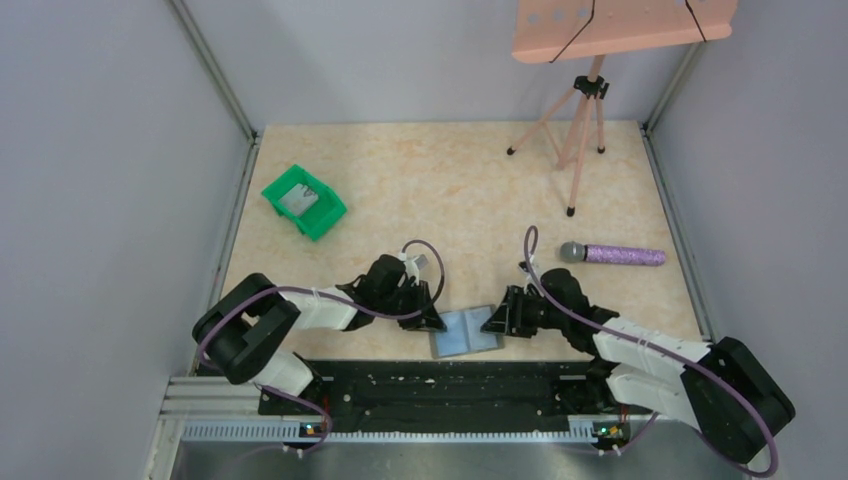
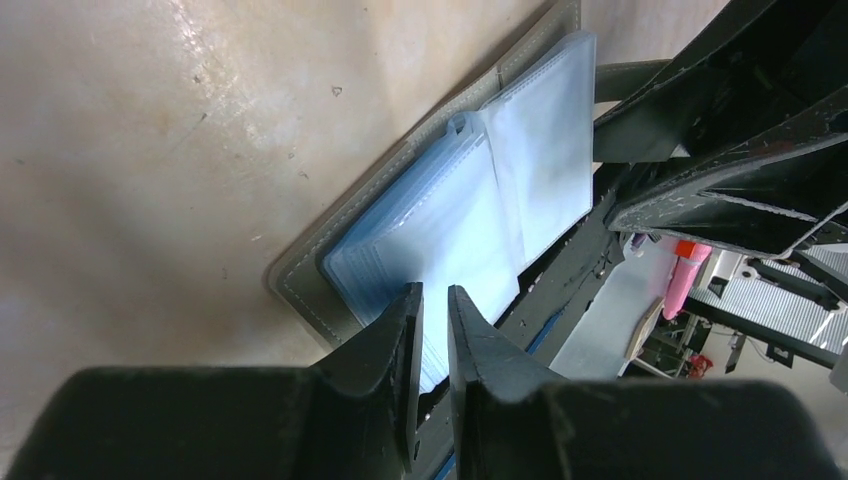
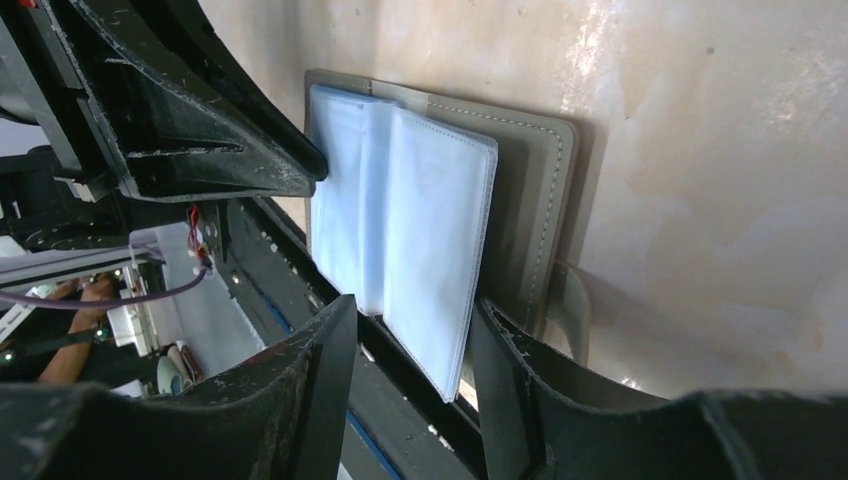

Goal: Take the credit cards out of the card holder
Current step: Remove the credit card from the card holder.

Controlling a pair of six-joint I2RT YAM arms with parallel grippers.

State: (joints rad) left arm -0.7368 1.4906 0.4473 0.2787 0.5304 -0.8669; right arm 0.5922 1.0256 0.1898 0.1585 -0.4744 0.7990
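Observation:
The grey card holder (image 1: 467, 332) lies open at the table's near edge, its clear blue-white sleeves fanned up. No loose card shows on the table. My left gripper (image 1: 435, 322) sits at its left side. In the left wrist view the gripper (image 2: 432, 292) has its jaws closed to a thin slit over the left sleeves (image 2: 470, 220), above the grey cover (image 2: 325, 255); nothing shows between them. My right gripper (image 1: 492, 320) sits at the holder's right side. In the right wrist view the gripper (image 3: 412, 305) is open, its jaws either side of the near corner of the right sleeves (image 3: 430, 230).
A green bin (image 1: 303, 201) holding something flat and grey stands at the back left. A microphone with a purple handle (image 1: 612, 255) lies at the right. A pink tripod stand (image 1: 580, 130) is at the back right. The black base rail (image 1: 430, 385) runs just below the holder.

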